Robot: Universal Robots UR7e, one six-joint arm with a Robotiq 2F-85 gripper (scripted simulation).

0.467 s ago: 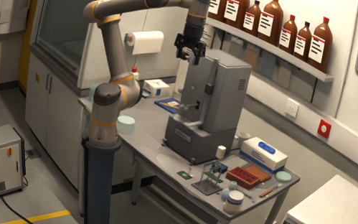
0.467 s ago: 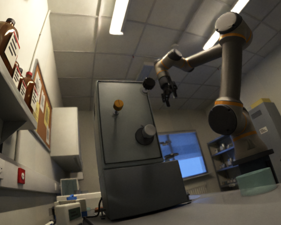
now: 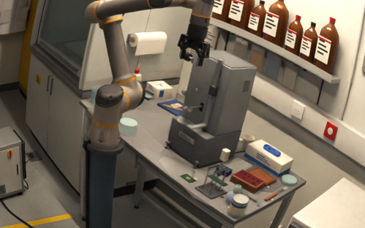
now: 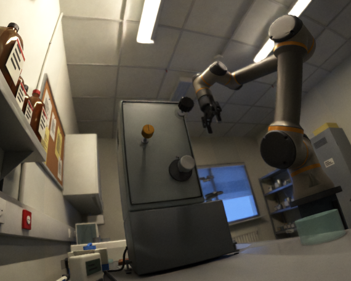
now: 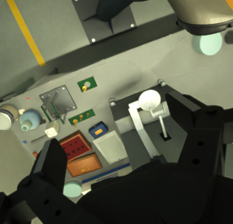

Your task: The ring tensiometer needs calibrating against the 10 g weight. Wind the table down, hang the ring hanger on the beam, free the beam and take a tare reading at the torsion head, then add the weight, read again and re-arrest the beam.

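The grey ring tensiometer [image 3: 213, 109] stands mid-bench, and its black torsion-head knob [image 4: 185, 104] sits at the top corner of the cabinet, just beside my gripper [image 4: 210, 123]. My gripper [image 3: 194, 54] is open and empty, hovering above the cabinet's near top edge. From the wrist camera I look down on the round white sample table [image 5: 149, 99] and the beam [image 5: 162, 125]. An orange knob [image 4: 147, 131] and a grey knob [image 4: 185, 164] sit on the cabinet's side. The wire hanger stand [image 3: 213, 179] and green pads with small brass pieces [image 5: 81, 117] lie at the bench's near end.
A red block tray [image 3: 247, 180] and orange box [image 3: 263, 175] sit beside a white-blue carton [image 3: 268, 157]. A teal dish [image 3: 128, 126] lies near my arm's base. A jar [image 3: 238, 205] stands at the bench corner. A shelf of brown bottles [image 3: 290, 33] runs overhead.
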